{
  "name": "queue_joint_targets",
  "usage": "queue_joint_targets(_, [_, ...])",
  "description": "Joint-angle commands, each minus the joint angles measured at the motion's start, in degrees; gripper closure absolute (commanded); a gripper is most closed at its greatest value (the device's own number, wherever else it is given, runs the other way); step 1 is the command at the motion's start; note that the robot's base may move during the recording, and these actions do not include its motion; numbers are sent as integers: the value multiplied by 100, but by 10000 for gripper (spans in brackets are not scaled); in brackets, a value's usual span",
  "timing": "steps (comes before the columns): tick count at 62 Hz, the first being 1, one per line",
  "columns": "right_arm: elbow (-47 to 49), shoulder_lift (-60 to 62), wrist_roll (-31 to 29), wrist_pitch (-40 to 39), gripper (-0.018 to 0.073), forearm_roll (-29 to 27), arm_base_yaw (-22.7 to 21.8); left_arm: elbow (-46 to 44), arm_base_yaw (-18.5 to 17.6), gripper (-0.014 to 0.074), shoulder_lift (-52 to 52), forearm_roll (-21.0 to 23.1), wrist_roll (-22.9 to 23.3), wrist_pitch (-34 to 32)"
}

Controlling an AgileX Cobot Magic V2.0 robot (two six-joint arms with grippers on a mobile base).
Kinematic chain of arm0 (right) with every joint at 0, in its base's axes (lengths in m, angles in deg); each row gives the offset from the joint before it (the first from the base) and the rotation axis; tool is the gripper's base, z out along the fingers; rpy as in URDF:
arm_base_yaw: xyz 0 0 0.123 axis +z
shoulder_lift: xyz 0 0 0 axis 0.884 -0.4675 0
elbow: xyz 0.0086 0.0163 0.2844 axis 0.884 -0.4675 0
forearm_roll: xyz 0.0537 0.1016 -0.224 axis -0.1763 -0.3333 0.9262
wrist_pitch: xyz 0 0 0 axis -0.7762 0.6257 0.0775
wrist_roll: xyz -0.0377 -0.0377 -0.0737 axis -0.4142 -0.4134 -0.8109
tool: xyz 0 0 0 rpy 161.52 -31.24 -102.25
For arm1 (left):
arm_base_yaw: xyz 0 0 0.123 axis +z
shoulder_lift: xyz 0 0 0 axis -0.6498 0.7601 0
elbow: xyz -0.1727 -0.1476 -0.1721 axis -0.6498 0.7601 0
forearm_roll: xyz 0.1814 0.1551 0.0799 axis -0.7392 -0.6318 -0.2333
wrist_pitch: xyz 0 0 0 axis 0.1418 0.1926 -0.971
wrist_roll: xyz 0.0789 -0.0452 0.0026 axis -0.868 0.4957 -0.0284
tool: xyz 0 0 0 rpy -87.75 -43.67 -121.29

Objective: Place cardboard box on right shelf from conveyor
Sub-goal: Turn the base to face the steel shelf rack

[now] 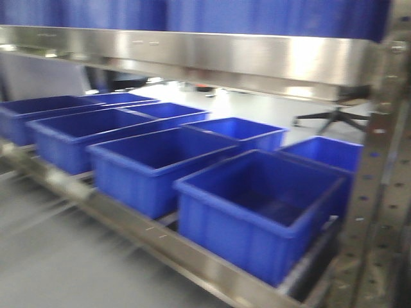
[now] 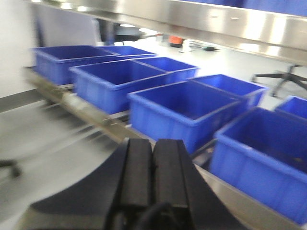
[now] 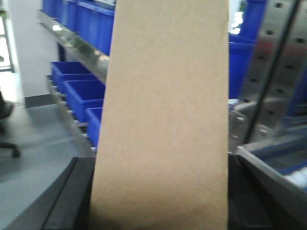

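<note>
**One box clamped in the right tool, eight bins on the shelf ahead**

There is one cardboard box point(image 3: 165, 105), there are two tools, and the front view shows eight blue bins point(image 1: 257, 212). The bins stand in two rows of four on the lower steel shelf point(image 1: 160, 240), under the bright lip of an upper shelf point(image 1: 205, 54). All three views are blurred.

The right tool point(image 3: 160, 206) is clamped on the cardboard box. Its dark fingers point(image 3: 69, 196) sit against the box's two sides low down, held as far apart as the box is wide. The plain tan face rises upright from between them and fills the middle of the right wrist view. Beyond the box, left of this tool, more blue bins sit on two tiers of steel shelving. To its right are a perforated steel upright point(image 3: 268, 72) and a steel ledge point(image 3: 268, 167).

The left tool point(image 2: 152, 146) is closed, with its two black pads point(image 2: 136, 167) pressed flat together along their length. The bins lie ahead of it and to its right. The upper shelf's lip runs above it, and a grey surface point(image 2: 48, 143) lies below it to the left.
</note>
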Motion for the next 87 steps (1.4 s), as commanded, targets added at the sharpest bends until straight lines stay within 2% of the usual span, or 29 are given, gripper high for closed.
queue_joint_targets(1, [146, -100, -34, -609, 344, 95, -4, 52, -37, 713, -93, 34, -1, -489])
queue_joint_targets(87, [146, -100, -34, -609, 344, 95, -4, 33, -42, 713, -82, 34, -1, -501])
